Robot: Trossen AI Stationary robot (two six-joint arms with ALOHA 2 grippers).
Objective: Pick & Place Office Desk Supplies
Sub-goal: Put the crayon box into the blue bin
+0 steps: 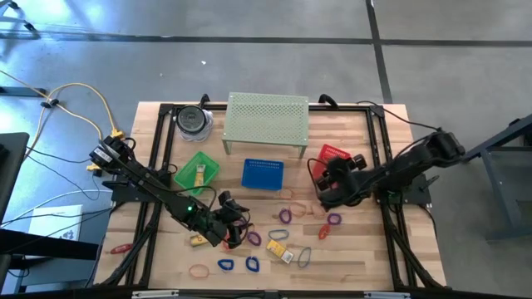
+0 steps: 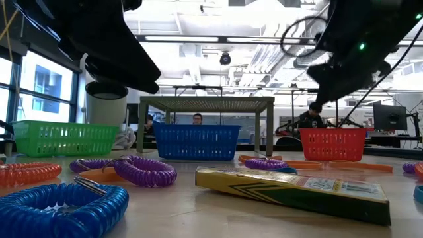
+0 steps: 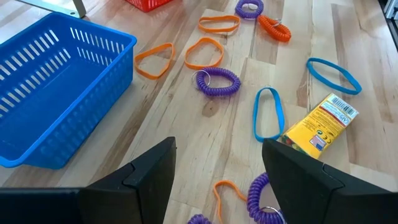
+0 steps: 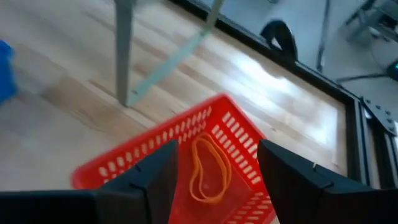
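We see the right gripper (image 4: 214,180) over the red basket (image 4: 242,134), fingers apart, nothing between them; an orange band (image 4: 208,169) lies inside the basket just below. In the high view that basket (image 1: 332,153) sits at 2 o'clock from table centre.

The left gripper (image 3: 217,180) hovers at about 7 o'clock of the table, jaws moderately apart and empty, with the blue basket (image 3: 50,99) beside it and loose items ahead: purple coil (image 3: 217,81), blue band (image 3: 267,113), yellow box (image 3: 318,122), orange loops (image 3: 204,51).

Risks, as we judge them:
- The right fingers sit well above the basket. Lowering them could catch the rim and drag or tip it.
- The band is light. It could snag on a finger and ride back out.
- Items are crowded around 6 o'clock. A grab on the purple coil may scoop a neighbour band too, or nudge pieces toward the table edge.
- Thin bands lie flat on wood, so the fingers could close above one and miss.
- Wrong-basket sorting is possible with the green basket (image 1: 197,172) and the blue one close together.
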